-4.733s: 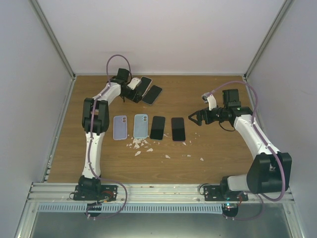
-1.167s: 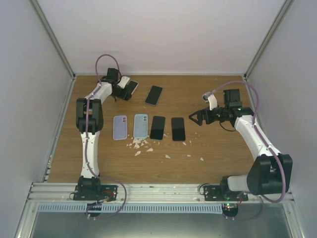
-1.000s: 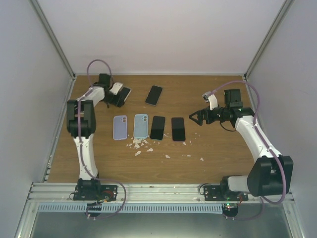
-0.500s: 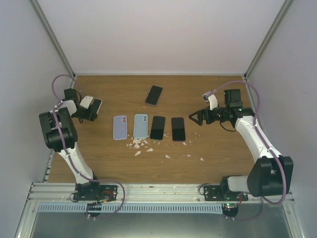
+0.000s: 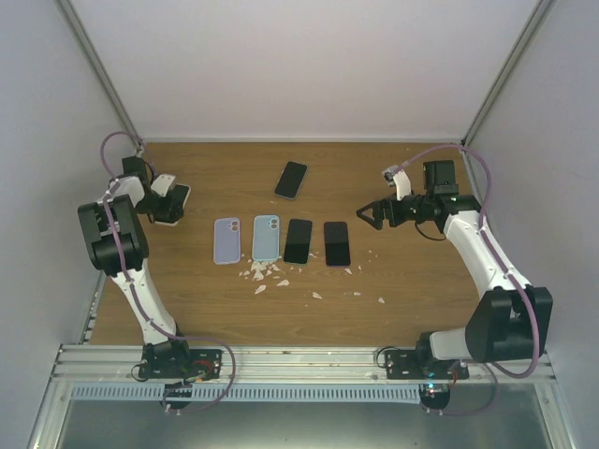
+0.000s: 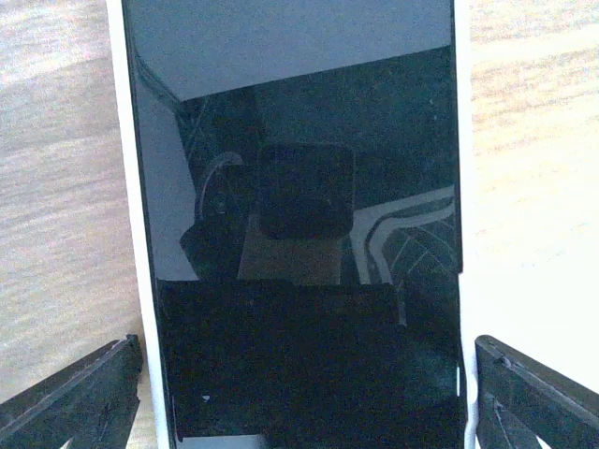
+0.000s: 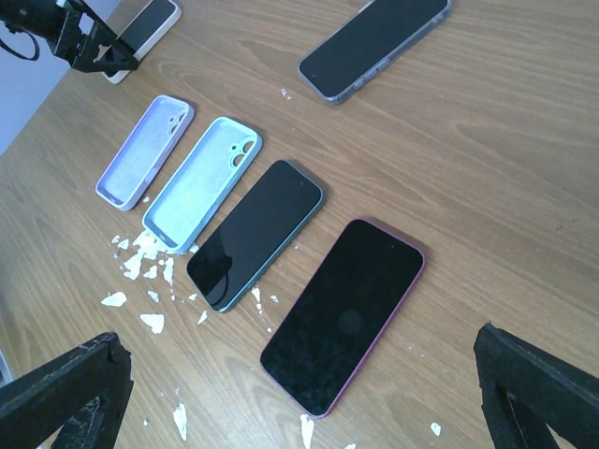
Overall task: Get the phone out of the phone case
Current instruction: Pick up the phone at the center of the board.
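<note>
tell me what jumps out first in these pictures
A tidy row lies mid-table: a lilac case, a blue case, a green-edged phone and a pink-edged phone, with white scraps along its near side. At the far left, the open left gripper straddles a white-cased phone.

White phone case, black phone

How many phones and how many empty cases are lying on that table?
Phones: 4 (white-cased phone, clear-cased phone, green-edged phone, pink-edged phone)
Empty cases: 2 (lilac case, light blue case)
Total: 6
</note>
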### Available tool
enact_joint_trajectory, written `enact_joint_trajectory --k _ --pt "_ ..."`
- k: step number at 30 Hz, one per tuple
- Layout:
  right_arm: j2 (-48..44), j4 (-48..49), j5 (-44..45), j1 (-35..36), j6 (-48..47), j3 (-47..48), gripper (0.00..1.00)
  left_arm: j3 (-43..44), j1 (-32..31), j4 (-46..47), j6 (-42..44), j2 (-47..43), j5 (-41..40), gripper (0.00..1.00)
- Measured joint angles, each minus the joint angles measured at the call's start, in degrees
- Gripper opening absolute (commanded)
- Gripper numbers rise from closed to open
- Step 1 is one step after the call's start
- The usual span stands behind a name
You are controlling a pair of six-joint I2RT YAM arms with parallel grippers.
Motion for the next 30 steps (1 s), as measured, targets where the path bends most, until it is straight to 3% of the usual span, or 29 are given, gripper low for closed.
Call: enact_joint_trajectory --k 4,16,30 --pt "1.49 -0.55 -0.35 0.00 -0.24 1.81 1.00 2.34 -0.59 -0.61 -0.94 1.55 -0.42 0.87" --pt "10.12 1.11 -5.49 -0.02 0.94 14.84 1.00 3.74 -0.57 -0.28 -3.65 2.16 0.37 0.52" --pt "10.19 21.11 -7.17 1.40 17.07 13.97 1.00 -8.90 -1.27 0.59 -8.61 -8.85 4.48 0.39"
